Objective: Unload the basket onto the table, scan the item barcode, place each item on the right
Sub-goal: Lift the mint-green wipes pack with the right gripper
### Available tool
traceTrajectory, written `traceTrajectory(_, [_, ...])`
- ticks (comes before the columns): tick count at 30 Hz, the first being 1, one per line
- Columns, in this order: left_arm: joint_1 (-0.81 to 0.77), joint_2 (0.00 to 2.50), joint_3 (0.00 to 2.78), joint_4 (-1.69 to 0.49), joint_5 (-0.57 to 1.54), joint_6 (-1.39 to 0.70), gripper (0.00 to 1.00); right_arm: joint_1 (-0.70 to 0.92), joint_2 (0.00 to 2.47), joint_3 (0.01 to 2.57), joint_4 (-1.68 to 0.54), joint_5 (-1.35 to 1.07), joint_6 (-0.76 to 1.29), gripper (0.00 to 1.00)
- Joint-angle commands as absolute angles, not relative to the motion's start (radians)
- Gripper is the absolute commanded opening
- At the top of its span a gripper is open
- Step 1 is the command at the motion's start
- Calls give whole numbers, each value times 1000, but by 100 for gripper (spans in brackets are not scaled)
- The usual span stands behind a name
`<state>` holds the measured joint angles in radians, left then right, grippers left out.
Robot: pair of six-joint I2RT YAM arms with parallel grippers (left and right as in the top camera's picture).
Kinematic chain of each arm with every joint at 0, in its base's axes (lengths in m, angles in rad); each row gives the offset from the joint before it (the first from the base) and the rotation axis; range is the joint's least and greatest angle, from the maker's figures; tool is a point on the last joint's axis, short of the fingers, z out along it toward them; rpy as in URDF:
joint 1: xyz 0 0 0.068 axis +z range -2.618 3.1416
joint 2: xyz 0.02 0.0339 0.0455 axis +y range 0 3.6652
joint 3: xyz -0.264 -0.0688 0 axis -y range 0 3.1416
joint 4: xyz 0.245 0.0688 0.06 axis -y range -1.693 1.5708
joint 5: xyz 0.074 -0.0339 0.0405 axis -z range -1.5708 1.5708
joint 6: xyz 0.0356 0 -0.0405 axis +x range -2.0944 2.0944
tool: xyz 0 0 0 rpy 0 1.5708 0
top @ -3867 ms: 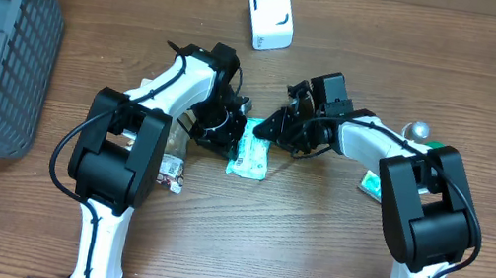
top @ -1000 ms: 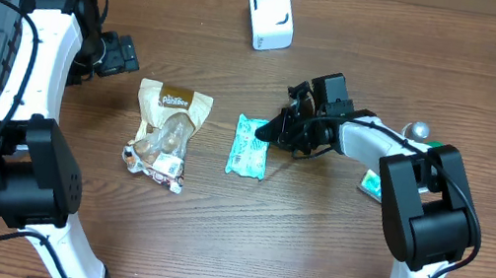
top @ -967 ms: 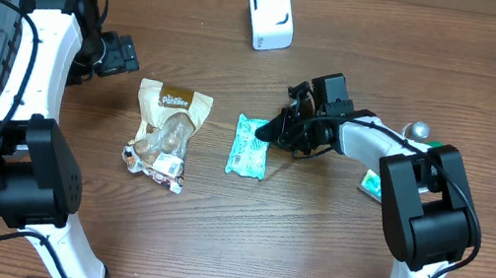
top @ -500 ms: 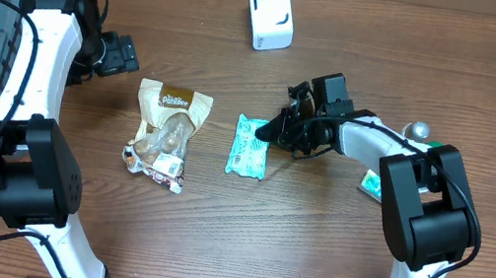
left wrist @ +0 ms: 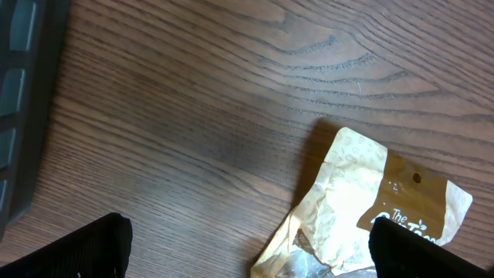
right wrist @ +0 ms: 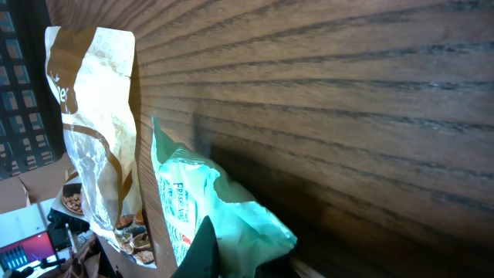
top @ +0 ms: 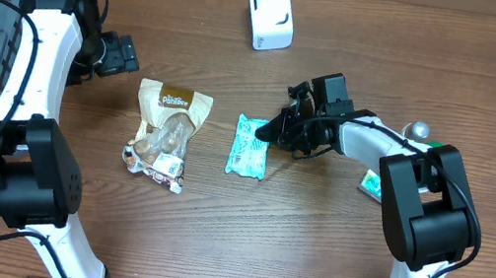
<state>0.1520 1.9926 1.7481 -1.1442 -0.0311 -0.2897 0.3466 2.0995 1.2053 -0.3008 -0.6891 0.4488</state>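
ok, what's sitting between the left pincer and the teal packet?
The tan snack bag: its top end lies on the line from the left pincer to the teal packet. Clear in the overhead view.

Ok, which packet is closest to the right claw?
The mint-green packet in the middle: the right claw sits at its top edge. The brown-and-cream snack bag lies farther left.
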Motion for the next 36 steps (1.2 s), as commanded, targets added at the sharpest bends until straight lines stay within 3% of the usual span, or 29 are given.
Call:
traceTrajectory(1, [147, 1990, 1754, -1147, -33, -296, 100, 339, 2138, 1190, -319, -612, 440, 4])
traceTrajectory(20, [147, 1990, 1754, -1147, -33, -296, 100, 339, 2138, 1190, -324, -612, 440, 4])
traceTrajectory(22, [147, 1990, 1754, -1147, -33, -296, 100, 339, 2138, 1190, -327, -612, 440, 15])
traceTrajectory(28, [147, 1990, 1754, -1147, -33, -296, 100, 339, 2138, 1190, -327, -612, 440, 24])
traceTrajectory(29, [147, 1990, 1754, -1147, -33, -296, 100, 339, 2138, 1190, -326, -612, 441, 24])
traceTrajectory(32, [147, 1990, 1754, -1147, -33, -296, 100, 339, 2138, 1190, -326, -612, 440, 9])
traceTrajectory(36, [147, 1990, 1754, -1147, -33, -296, 100, 339, 2138, 1190, -326, -612, 440, 4])
